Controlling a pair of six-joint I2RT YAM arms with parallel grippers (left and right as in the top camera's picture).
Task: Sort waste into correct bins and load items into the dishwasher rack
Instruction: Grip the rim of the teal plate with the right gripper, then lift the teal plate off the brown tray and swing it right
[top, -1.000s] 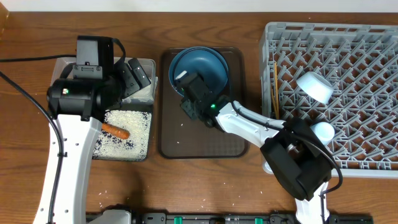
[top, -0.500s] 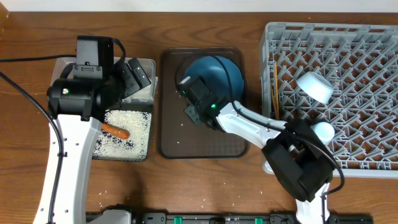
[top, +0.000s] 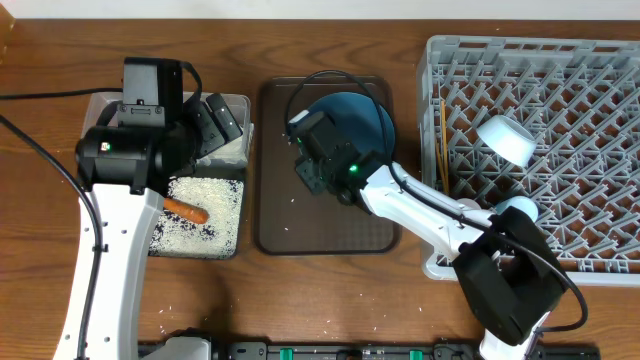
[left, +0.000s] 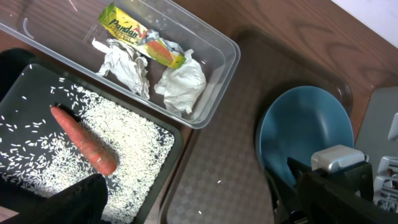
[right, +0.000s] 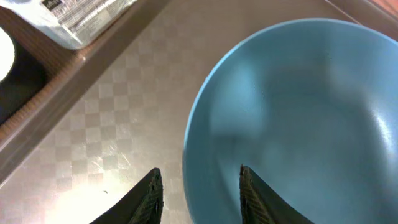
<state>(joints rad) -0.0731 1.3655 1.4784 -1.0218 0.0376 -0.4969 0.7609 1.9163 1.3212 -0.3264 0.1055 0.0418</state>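
A brown serving tray (top: 320, 235) lies near the middle of the wooden worktop (top: 330, 300), long sides running from the near edge toward the far one. It has rounded corners and a raised rim. From the wrist cameras its floor (left: 224, 155) shows a fine chequered texture that catches the light in pale patches (right: 106, 143). The worktop is dark reddish-brown with a clear grain; it shows again beyond the tray's far corner (left: 280, 25). A pale strip (top: 300, 8) borders its far edge, and a black rail (top: 280, 352) with small green fittings runs along the near edge.
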